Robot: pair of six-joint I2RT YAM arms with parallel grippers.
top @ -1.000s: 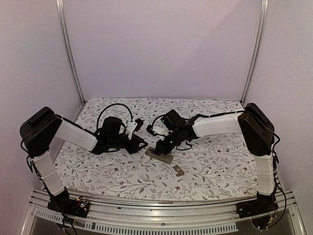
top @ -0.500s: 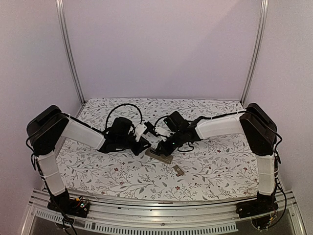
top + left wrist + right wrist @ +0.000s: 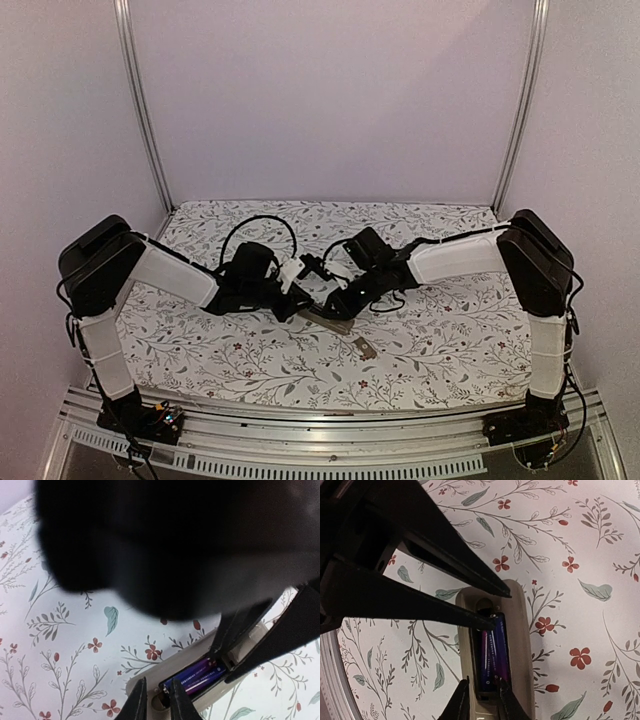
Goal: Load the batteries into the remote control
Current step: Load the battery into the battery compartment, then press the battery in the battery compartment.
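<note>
The remote control [image 3: 326, 318] lies back-up on the floral cloth, with two purple-black batteries [image 3: 494, 652] side by side in its open recess. They also show in the left wrist view [image 3: 199, 677]. My left gripper [image 3: 156, 703] is narrowly open, with one fingertip at the recess end and the other by the remote's edge. My right gripper [image 3: 482, 700] is narrowly open at the opposite end, with one fingertip on a battery. In the top view the left gripper [image 3: 300, 305] and right gripper [image 3: 336, 298] meet over the remote.
A small flat tan-grey cover piece [image 3: 364, 347] lies on the cloth just in front and to the right of the remote. The two grippers' fingers [image 3: 445, 570] crowd the same small spot. Metal frame posts [image 3: 140, 100] stand at the back corners.
My left arm has moved slightly to the right, with its gripper at the remote's near end. The right gripper has stayed at the remote, shifting only slightly.
</note>
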